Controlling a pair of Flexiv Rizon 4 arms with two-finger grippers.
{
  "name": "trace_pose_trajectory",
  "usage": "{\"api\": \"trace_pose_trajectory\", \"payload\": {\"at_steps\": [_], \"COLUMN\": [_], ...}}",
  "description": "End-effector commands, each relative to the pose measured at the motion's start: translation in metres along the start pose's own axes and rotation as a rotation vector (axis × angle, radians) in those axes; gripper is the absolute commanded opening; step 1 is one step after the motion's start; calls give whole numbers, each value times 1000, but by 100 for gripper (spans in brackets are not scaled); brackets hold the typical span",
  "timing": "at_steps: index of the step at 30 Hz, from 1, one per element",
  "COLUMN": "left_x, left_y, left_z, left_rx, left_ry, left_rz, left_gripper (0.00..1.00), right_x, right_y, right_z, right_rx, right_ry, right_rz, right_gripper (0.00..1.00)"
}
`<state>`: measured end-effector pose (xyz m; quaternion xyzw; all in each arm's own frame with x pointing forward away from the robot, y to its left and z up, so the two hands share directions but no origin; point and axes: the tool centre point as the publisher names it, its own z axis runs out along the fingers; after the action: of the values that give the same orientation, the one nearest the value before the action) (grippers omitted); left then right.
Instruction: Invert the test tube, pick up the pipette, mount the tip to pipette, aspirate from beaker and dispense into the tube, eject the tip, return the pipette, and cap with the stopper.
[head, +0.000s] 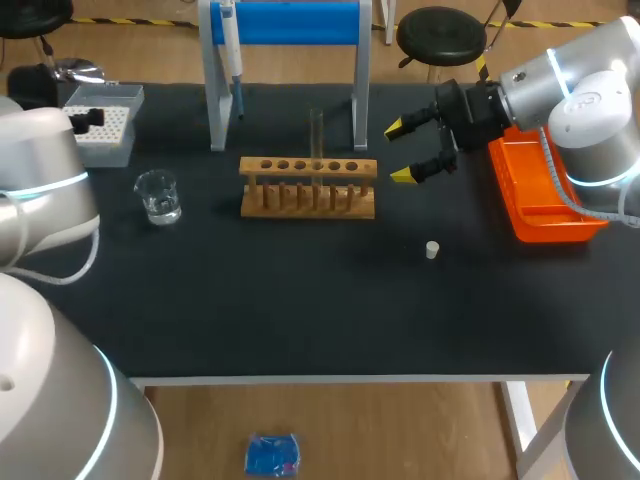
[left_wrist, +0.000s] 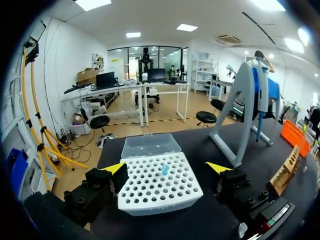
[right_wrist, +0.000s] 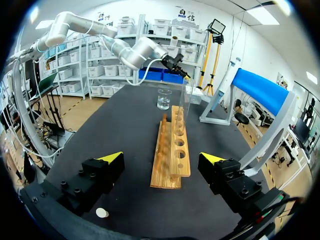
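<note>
Currently hovering near the rack (head: 308, 187) with the right gripper (head: 402, 152) spread wide, nothing held. Left gripper (left_wrist: 166, 168) likewise wide and empty, tip box (left_wrist: 159, 192) (one blue tip (left_wrist: 165, 170) inside) just ahead. Test tube (head: 316, 135) upright in the rack; stopper (head: 432, 250) lying on the table (head: 300, 320); pipette (head: 231, 45) hanging on its stand (head: 290, 22).

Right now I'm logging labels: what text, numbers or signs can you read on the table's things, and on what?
None can be read.
Beaker: any markings too small to read.
Pipette, tip box, rack: no print shows.
</note>
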<state>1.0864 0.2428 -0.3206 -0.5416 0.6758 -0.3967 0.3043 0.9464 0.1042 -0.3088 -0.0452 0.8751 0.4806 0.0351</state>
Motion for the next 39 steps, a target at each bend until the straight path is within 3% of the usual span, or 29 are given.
{"api": "trace_pose_trajectory", "payload": {"at_steps": [1, 7, 8, 9, 10, 11, 39], "left_x": [2, 2, 2, 2, 2, 2, 0], "left_y": [1, 3, 3, 4, 4, 4, 3], "left_z": [16, 23, 24, 25, 26, 27, 50], "left_rx": [4, 1, 0, -1, -2, -3, -51], "left_ry": [-23, -24, -25, -26, -26, -26, -49], "left_rz": [-4, -12, -14, -15, -15, -16, -35], "left_gripper": [100, 95, 89, 77, 54, 47, 33], "right_x": [0, 0, 0, 0, 0, 0, 0], "right_y": [1, 1, 1, 1, 1, 1, 1], "right_z": [-1, -1, -1, -1, -1, -1, -1], "right_rx": [4, 4, 4, 4, 4, 4, 4], "right_ry": [2, 2, 2, 2, 2, 2, 2], "right_rz": [1, 1, 1, 1, 1, 1, 1], "right_gripper": [100, 100, 100, 100, 100, 100, 100]}}
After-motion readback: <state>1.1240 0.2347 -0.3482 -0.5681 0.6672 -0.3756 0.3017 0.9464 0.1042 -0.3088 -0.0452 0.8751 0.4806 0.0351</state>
